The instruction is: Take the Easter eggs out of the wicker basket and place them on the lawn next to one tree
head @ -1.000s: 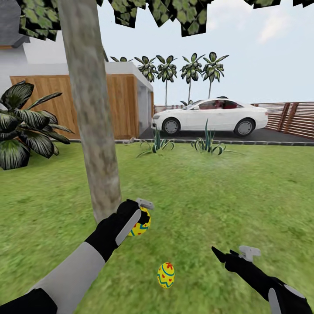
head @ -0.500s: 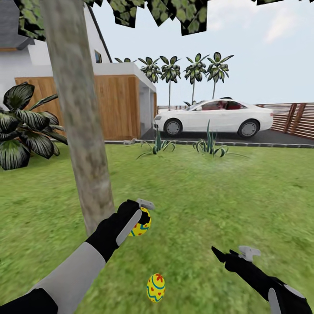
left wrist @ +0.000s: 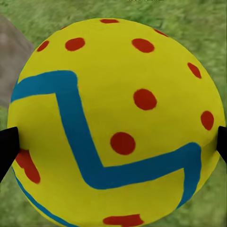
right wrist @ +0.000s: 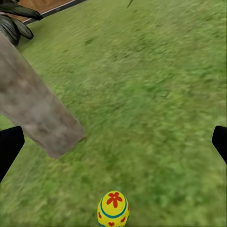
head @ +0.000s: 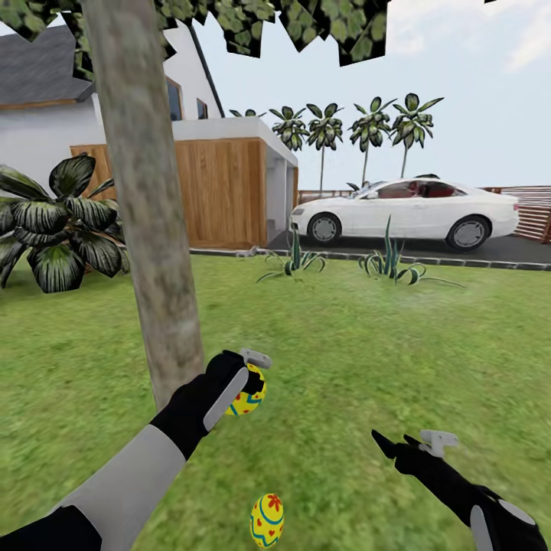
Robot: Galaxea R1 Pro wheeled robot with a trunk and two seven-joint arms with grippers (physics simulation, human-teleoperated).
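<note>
My left gripper [head: 252,376] is shut on a yellow Easter egg [head: 248,396] with red dots and a blue zigzag, held high above the lawn [head: 367,344] beside the foot of the tree [head: 149,229]. In the left wrist view that egg [left wrist: 113,123] sits between the dark fingertips [left wrist: 6,147]. A second Easter egg [head: 266,520], with a red flower, stands on the grass a little nearer to me, also seen at the bottom of the right wrist view. My right gripper [head: 409,442] hovers open over the grass to the right, holding nothing. The wicker basket is out of view.
A dark broad-leaved plant [head: 61,229] grows left of the trunk. Beyond the lawn stand a house with a wooden garage wall [head: 222,191], spiky plants [head: 295,260], a white car [head: 405,210] and a slatted fence [head: 536,210]. Open grass stretches ahead and right.
The whole picture has shifted right, so the camera has turned left and moved. The flower egg on the grass now sits lower in view. Both arms keep their pose, the dotted egg still held.
</note>
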